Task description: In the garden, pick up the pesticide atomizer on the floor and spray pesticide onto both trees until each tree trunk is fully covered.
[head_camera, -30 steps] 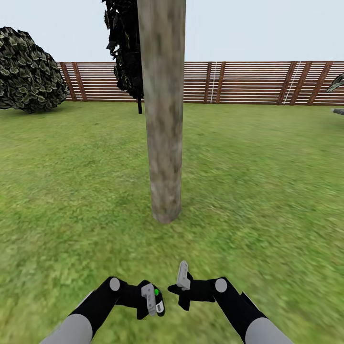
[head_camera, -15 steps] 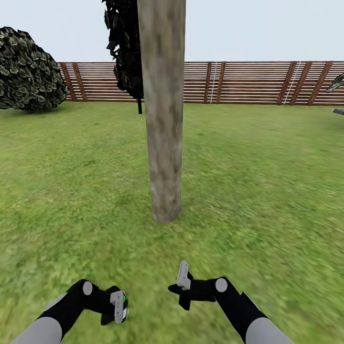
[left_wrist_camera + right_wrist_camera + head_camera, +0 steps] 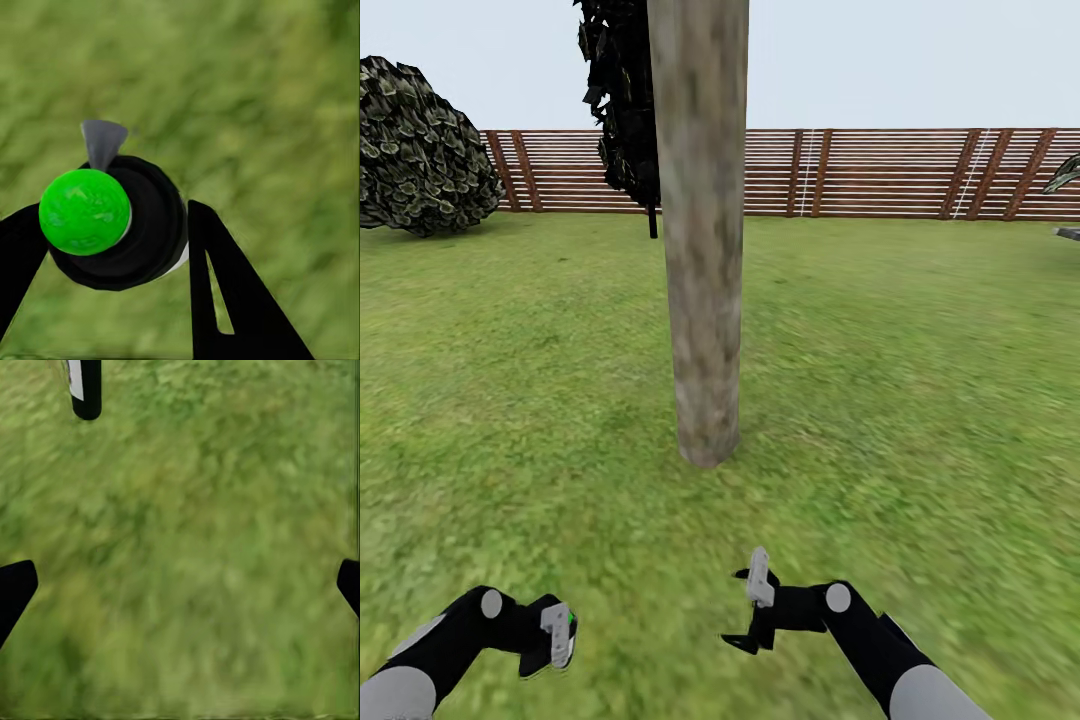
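Held between the black fingers (image 3: 225, 292) of the left gripper (image 3: 550, 640), low at the left of the head view above the rough green grass floor (image 3: 920, 400): the black pesticide atomizer with a bright green round cap (image 3: 84, 211) and a grey nozzle tip. Seen nearly end-on in the left wrist view, so long axis running roughly toward that camera, cap nearest, grey tip jutting sideways off the body over the grass; exact tilt hard to tell. In the head view, only a grey-white sliver and a green dot (image 3: 571, 628) showing beside the fingers. Jaws closed on the atomizer body, one finger touching each side. Right gripper (image 3: 752, 610) low at centre-right, near the grass, jaws spread wide with nothing between them, fingertips (image 3: 15, 589) sitting at opposite edges of the right wrist view. Straight ahead, between the two arms and well apart from both: the thick mottled beige-grey tree trunk (image 3: 700, 250), upright, base planted in the grass. Open lawn on both sides of the trunk and behind it. Far edge closed off by a brown fence of horizontal wooden slats (image 3: 900, 172). Rounded dark leafy shrub (image 3: 420, 150) at far left against the fence; dark narrow conifer (image 3: 618, 100) just behind the trunk's left side.
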Controlling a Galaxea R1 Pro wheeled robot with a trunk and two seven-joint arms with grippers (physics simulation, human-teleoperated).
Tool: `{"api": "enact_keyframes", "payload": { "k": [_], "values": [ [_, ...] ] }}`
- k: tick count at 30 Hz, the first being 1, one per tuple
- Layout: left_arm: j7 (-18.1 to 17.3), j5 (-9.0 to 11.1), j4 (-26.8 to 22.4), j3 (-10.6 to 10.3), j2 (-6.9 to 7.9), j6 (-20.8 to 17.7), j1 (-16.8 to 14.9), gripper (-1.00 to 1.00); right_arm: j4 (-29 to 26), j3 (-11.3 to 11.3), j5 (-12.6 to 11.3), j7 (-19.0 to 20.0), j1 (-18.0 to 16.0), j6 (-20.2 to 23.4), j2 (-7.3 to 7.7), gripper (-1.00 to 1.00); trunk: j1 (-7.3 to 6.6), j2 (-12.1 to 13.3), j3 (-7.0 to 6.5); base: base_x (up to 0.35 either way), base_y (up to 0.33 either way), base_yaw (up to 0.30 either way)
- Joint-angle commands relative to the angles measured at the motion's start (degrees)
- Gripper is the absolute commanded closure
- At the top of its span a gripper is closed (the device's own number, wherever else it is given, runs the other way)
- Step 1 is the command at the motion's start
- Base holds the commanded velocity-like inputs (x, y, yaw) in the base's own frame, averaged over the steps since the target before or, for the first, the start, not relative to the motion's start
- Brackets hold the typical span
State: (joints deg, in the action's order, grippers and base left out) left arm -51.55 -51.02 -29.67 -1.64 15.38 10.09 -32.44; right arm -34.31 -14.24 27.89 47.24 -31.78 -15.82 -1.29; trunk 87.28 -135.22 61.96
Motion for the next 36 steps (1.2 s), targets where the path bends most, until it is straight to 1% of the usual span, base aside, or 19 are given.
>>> {"api": "enact_keyframes", "payload": {
  "k": [1, 2, 4, 6, 8, 9, 11, 14, 17, 19, 20, 21, 22, 25, 26, 29, 30, 31, 36],
  "values": [
    [0.99, 0.08, 0.04, 1.71, -0.02, -0.07, 0.00, 1.00, 0.06, 0.00, -0.07, -0.18, 0.04, -0.02, 0.72, -1.00, 0.00, 0.00, 0.00, 0.000, 0.000, 0.000],
    [1.47, 0.11, 0.08, 2.64, -0.07, -0.11, 0.00, 1.00, 0.12, 0.00, -0.11, -0.31, 0.06, -0.04, 1.13, -1.00, 0.00, 0.00, 0.00, 0.000, 0.000, 0.000],
    [3.04, 0.18, 0.71, 6.67, -0.38, -0.19, 0.00, 1.00, 1.34, 0.34, -0.28, -1.60, 0.13, -0.07, 2.69, -1.00, 0.00, 0.00, 0.00, 0.000, 0.000, 0.000],
    [3.90, 0.24, 1.67, 9.63, -0.65, -0.23, 0.00, 1.00, 3.77, 1.79, -0.37, -3.97, 0.18, -0.08, 3.34, -1.00, 0.00, 0.00, 0.00, 0.000, 0.000, 0.000],
    [5.79, 0.39, 3.28, 13.12, -1.48, -0.29, 0.00, 1.00, 8.63, 6.00, -0.42, -8.74, 0.20, -0.14, 3.74, -1.00, 0.00, 0.00, 0.00, 0.000, 0.000, 0.000],
    [8.43, 0.76, 4.45, 15.44, -2.53, -0.31, 0.00, 1.00, 12.75, 9.98, -0.44, -12.29, 0.21, -0.49, 3.87, -1.00, 0.00, 0.00, 0.00, 0.000, 0.000, 0.000],
    [14.53, 1.68, 7.37, 19.14, -4.16, -0.27, 0.00, 1.00, 18.64, 16.07, -0.44, -16.49, 0.25, -3.13, 4.01, -1.00, 0.00, 0.00, 0.00, 0.000, 0.000, 0.000],
    [23.20, 2.89, 12.63, 22.49, -5.66, -0.25, 0.00, 1.00, 22.67, 22.36, -0.39, -21.84, 0.40, -9.03, 4.08, -1.00, 0.00, 0.00, 0.00, 0.000, 0.000, 0.000],
    [28.20, 5.15, 14.22, 23.25, -6.97, -0.29, 0.00, 1.00, 23.52, 24.81, -0.38, -27.75, 1.03, -10.87, 4.10, -1.00, 0.00, 0.00, 0.00, 0.000, 0.000, 0.000],
    [32.77, 9.31, 14.77, 23.42, -7.98, -0.29, 0.00, 1.00, 23.82, 25.68, -0.45, -35.23, 2.30, -11.65, 4.07, -1.00, 0.00, 0.00, 0.00, 0.000, 0.000, 0.000],
    [33.59, 10.35, 14.85, 23.42, -8.07, -0.28, 0.00, 1.00, 23.86, 25.76, -0.47, -36.59, 2.52, -11.73, 4.06, -1.00, 0.00, 0.00, 0.00, 0.000, 0.000, 0.000],
    [35.02, 12.60, 15.08, 23.41, -8.20, -0.28, 0.00, 1.00, 23.92, 25.89, -0.50, -39.01, 2.88, -11.85, 4.04, -1.00, 0.00, 0.00, 0.00, 0.000, 0.000, 0.000],
    [35.56, 13.76, 15.26, 23.40, -8.25, -0.28, 0.00, 1.00, 23.94, 25.93, -0.51, -40.04, 3.03, -11.89, 4.04, -1.00, 0.00, 0.00, 0.00, 0.000, 0.000, 0.000],
    [37.35, 20.20, 17.75, 23.21, -8.35, -0.32, 0.00, 1.00, 23.94, 26.14, -0.56, -43.61, 3.52, -12.08, 4.04, -1.00, 0.00, 0.00, 0.00, 0.000, 0.000, 0.000],
    [37.58, 21.58, 18.63, 23.14, -8.35, -0.37, 0.00, 1.00, 23.89, 26.44, -1.03, -44.25, 3.63, -12.59, 4.09, -1.00, 0.00, 0.00, 0.00, 0.000, 0.000, 0.000],
    [37.53, 22.25, 18.95, 22.86, -8.44, -1.80, 0.00, 1.00, 23.90, 29.70, -6.69, -45.73, 3.76, -14.65, 4.74, -1.00, 0.00, 0.00, 0.00, 0.000, 0.000, 0.000],
    [37.52, 22.31, 18.88, 22.85, -8.46, -2.39, 0.00, 1.00, 23.91, 30.12, -7.57, -45.96, 3.77, -14.92, 4.88, -1.00, 0.00, 0.00, 0.00, 0.000, 0.000, 0.000],
    [37.59, 22.45, 18.62, 22.80, -8.63, -4.90, 0.00, 1.00, 23.97, 31.12, -9.71, -46.55, 4.17, -15.84, 5.31, -1.00, 0.00, 0.00, 0.00, 0.000, 0.000, 0.000],
    [37.76, 22.61, 18.36, 22.88, -9.58, -7.23, 0.00, 1.00, 23.95, 31.77, -11.18, -47.06, 6.52, -16.97, 5.51, -1.00, 0.00, 0.00, 0.00, 0.078, 0.000, 0.000]
  ]
}}
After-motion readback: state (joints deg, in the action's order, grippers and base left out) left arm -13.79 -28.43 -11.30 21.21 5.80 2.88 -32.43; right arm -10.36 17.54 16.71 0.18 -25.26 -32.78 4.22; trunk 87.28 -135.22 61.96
